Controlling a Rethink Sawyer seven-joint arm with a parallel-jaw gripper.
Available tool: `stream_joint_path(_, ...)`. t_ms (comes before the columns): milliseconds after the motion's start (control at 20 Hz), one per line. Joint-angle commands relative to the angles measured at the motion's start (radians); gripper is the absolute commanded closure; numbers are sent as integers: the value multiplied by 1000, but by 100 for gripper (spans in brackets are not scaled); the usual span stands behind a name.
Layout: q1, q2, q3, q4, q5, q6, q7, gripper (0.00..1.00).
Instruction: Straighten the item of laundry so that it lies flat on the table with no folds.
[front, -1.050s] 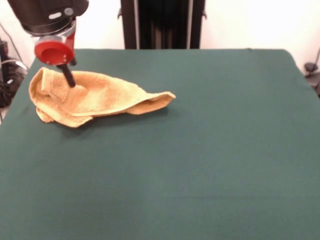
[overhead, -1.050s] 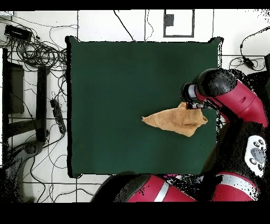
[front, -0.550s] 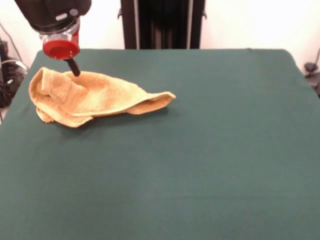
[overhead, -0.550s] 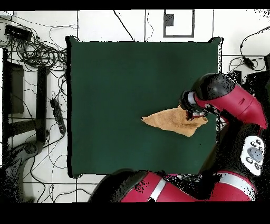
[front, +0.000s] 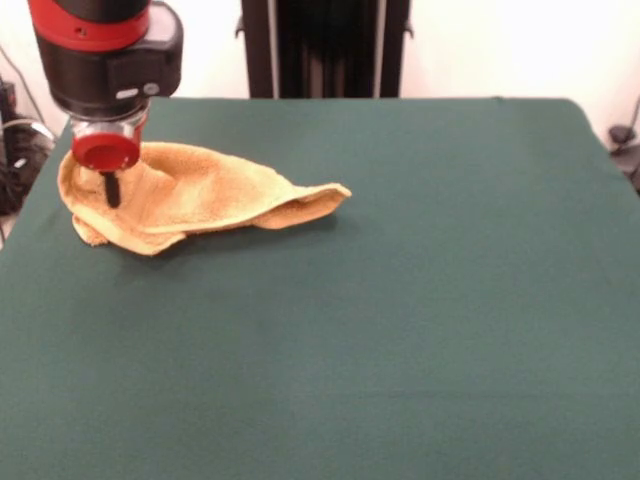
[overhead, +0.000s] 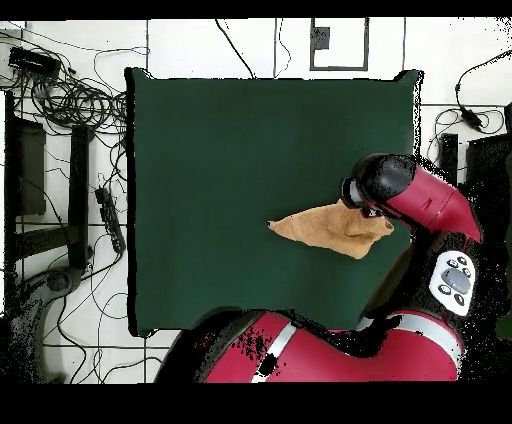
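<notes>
In the front view, the gripper (front: 111, 188) hung over the left end of the towel (front: 190, 195), its dark tip above the cloth; whether its fingers were open or closed could not be told. The orange-tan towel lay crumpled near the far left corner of the green table (front: 400, 300), bunched at its left end and tapering rightward to a folded-over point lifted slightly off the table.

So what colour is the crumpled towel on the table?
Orange-tan towel, plain as far as visible; clearest in the front view.
</notes>
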Motion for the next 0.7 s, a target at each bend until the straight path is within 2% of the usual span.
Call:
stream_joint_path(50,28,52,7,5,-43,-60,141,0)
stream_joint_path(250,-20,46,18,-16,-72,-52,58,0)
stream_joint_path(550,-73,38,105,101,-60,-29,-10,0)
stream_joint_path(700,-88,40,127,117,-51,-24,-14,0)
